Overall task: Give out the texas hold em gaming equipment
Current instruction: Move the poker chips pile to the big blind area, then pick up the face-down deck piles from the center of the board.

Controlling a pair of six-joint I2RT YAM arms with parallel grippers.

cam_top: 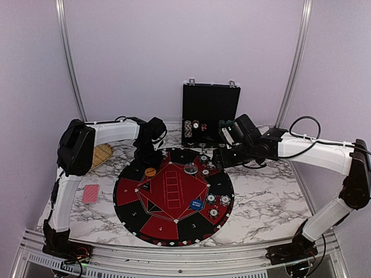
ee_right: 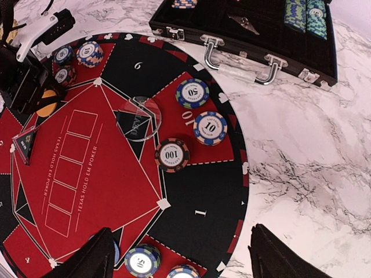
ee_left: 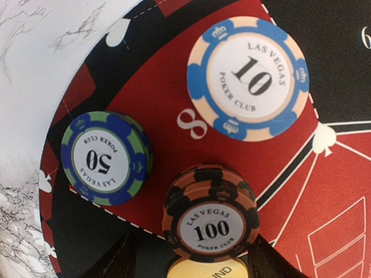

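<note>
1. Top view: a round black-and-red numbered mat (cam_top: 130, 191) lies mid-table on the white marble table (cam_top: 278, 202). An open black hinged case (cam_top: 210, 113) stands at the table's far edge. The left gripper (cam_top: 148, 155) hangs over the mat's far-left rim, with an orange marker disc (cam_top: 151, 172) just beside it. The right gripper (cam_top: 223, 157) hangs over the far-right rim. A red-backed playing card (cam_top: 91, 193) lies on the table, off the mat's left edge. A blue marker disc (cam_top: 196, 204) sits near three striped chips (cam_top: 214, 212) at the mat's right edge.
2. Left wrist view: the left gripper's jaws stand apart, clamped on nothing. Just ahead of them, in the red sector marked 8, sits a black-and-dark-red 100 chip stack (ee_left: 210, 226). Beyond it, apart from each other, lie a blue-and-green 50 chip (ee_left: 106, 158) and a blue-and-cream 10 chip (ee_left: 248, 78).
3. Right wrist view: the right gripper's jaws are spread wide with nothing between them, above the mat's rim by sector 1. A clear marker disc (ee_right: 139, 118) lies beside the red sector marked 10, which holds a trio of chips (ee_right: 210, 128).
</note>
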